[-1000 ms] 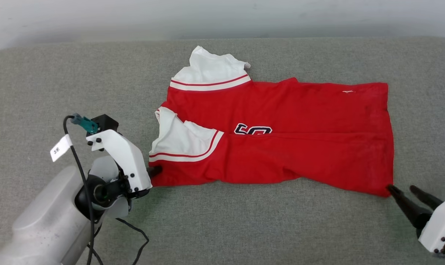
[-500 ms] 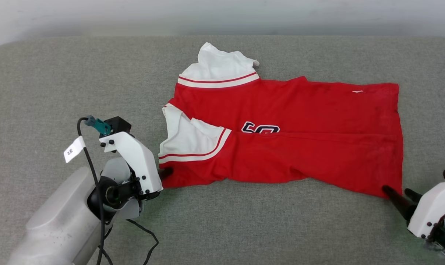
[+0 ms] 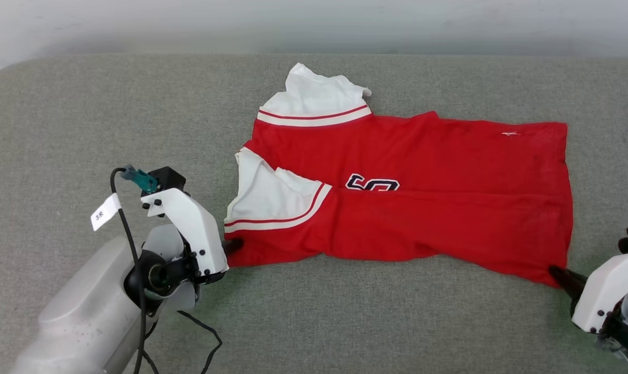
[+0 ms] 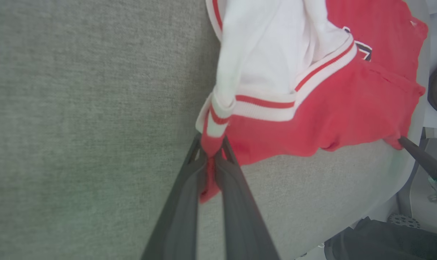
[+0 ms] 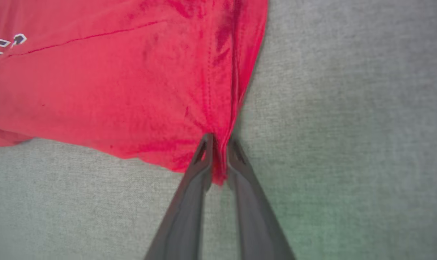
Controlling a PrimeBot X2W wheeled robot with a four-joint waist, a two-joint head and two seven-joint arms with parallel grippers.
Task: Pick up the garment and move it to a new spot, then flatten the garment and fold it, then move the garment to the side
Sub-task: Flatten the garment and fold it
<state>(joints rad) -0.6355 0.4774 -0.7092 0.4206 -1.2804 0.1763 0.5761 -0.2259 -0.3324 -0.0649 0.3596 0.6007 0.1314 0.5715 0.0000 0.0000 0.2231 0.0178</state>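
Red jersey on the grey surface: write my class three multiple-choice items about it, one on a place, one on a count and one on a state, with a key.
1. Where does the right gripper meet the red jersey?
A) the collar
B) a white sleeve
C) the near corner at the hem end

2. How many white sleeves show in the head view?
A) one
B) two
C) four

3. The left gripper is:
A) shut on a jersey corner
B) wide open above the cloth
C) shut on nothing

Key:
1 C, its jaws straddle the red corner at the end away from the sleeves.
2 B, one lies at the far edge and another is folded onto the red body.
3 A, red cloth is pinched between its jaws.
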